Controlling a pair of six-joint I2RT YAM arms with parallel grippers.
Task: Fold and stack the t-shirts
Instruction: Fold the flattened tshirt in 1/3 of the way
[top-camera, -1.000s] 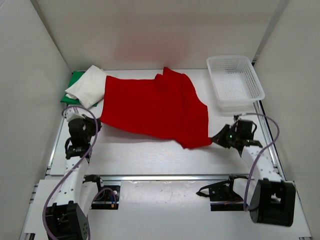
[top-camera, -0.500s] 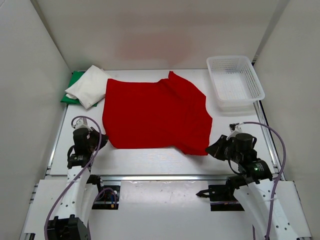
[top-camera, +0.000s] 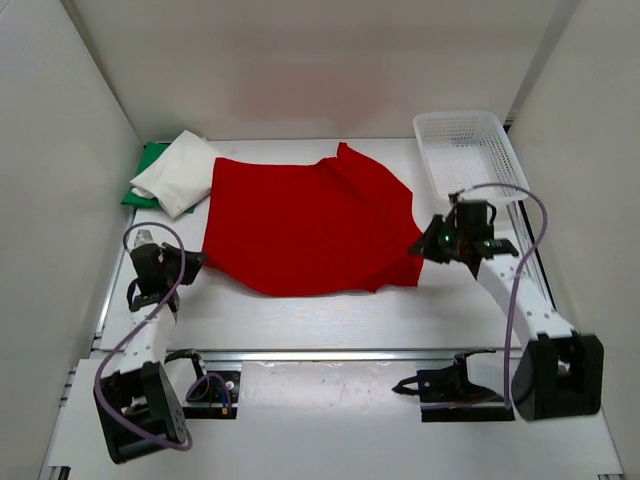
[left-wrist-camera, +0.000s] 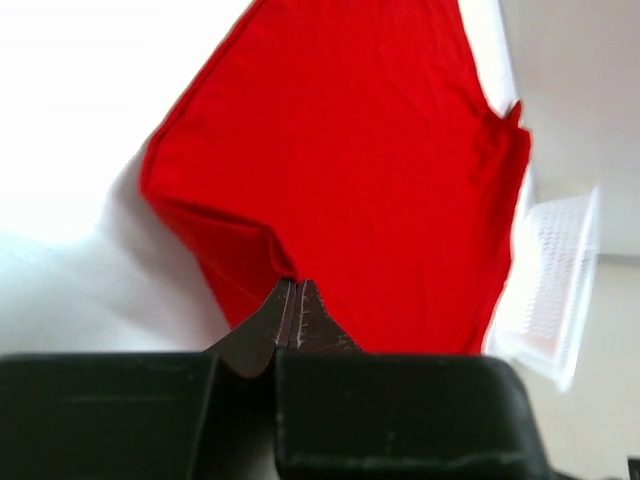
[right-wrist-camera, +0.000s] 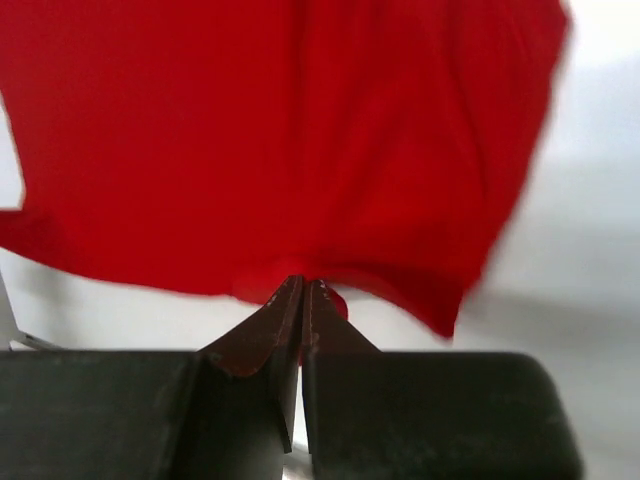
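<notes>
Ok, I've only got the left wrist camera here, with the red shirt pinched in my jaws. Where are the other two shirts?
Observer: In the far left corner of the table. The folded white cloth t-shirt lies on top of the bright green cloth t-shirt.
Operator: And the right arm?
Observer: The right gripper, jaws shut, pinches the near right corner of the red cloth t-shirt.
Operator: Does the red one touch the white one?
Observer: From above, its far left corner reaches the white one's edge. I cannot tell whether they overlap.
</notes>
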